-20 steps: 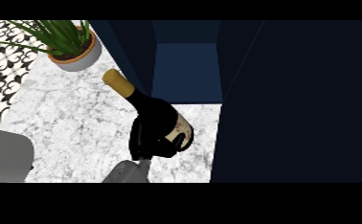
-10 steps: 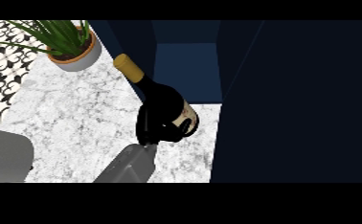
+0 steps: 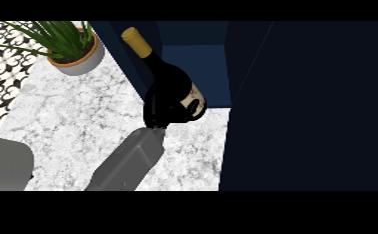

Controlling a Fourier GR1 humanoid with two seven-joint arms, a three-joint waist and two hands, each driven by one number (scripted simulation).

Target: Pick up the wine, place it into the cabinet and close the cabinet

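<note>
The right hand shows just left of the view's middle, and its grey forearm runs down toward 7 o'clock to the lower edge. Its black fingers are curled round the lower body of the wine bottle, hiding most of the base.

The bottle is tilted. Its long axis runs from about 5 o'clock at the base to 11 o'clock at the neck. The tan-capped top points up and left, and a pale label shows at the right side of the body, just beside the fingers.

The bottle lies across the left part of the open cabinet. Its neck crosses the dark left wall and its body overlaps the lighter blue inside. How far in it sits cannot be told from this view.

The cabinet door fills the view from 1 o'clock to 5 o'clock as a wide, dark panel.

The marble counter spreads out at 9 o'clock. A green plant in a round pot stands on it at 10 o'clock, well apart from the hand.

A grey shape sits at the 8 o'clock edge. What it is cannot be told.
</note>
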